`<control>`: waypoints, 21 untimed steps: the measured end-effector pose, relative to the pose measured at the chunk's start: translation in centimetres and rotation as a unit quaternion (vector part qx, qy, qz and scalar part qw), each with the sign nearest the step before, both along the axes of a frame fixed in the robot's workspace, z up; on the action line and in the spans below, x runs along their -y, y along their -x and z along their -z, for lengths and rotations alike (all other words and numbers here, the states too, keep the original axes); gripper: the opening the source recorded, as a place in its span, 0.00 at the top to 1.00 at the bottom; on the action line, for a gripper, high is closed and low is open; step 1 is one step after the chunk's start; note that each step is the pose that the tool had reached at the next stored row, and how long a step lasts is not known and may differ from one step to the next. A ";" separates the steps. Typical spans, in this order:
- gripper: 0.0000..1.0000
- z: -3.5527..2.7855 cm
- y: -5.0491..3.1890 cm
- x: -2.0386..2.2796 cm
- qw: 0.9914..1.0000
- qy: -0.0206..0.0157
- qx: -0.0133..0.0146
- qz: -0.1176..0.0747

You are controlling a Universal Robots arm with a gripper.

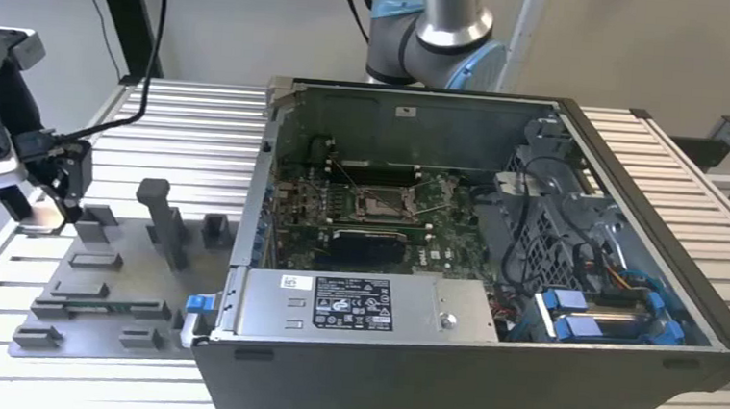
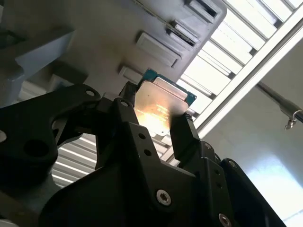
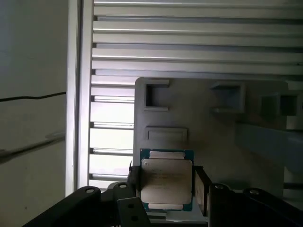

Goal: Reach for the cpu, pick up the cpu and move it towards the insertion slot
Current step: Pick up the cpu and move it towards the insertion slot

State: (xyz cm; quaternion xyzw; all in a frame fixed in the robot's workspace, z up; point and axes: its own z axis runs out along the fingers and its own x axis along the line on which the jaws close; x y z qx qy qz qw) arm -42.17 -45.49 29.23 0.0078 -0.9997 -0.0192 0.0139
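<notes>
At the exterior view's left, the black two-fingered gripper (image 1: 33, 210) hangs over the grey plastic fixture plate (image 1: 89, 291) on the slatted metal table (image 1: 178, 124). In both wrist views its jaws press on opposite edges of the small, thin, square, silvery-topped cpu (image 3: 166, 182) (image 2: 158, 106), clamped on it. The chip is lifted well clear of the plate. The shiny-framed square insertion slot (image 1: 379, 203) sits on the green circuit board (image 1: 445, 254) inside the open dark computer case (image 1: 456, 375), well apart toward the exterior view's right.

Slatted metal table (image 1: 191, 120) — grey fixture plate (image 1: 92, 290), computer case (image 1: 456, 384)
</notes>
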 end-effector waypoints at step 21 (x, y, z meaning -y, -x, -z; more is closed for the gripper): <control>1.00 -6.10 0.00 0.00 1.000 0.000 0.000 0.000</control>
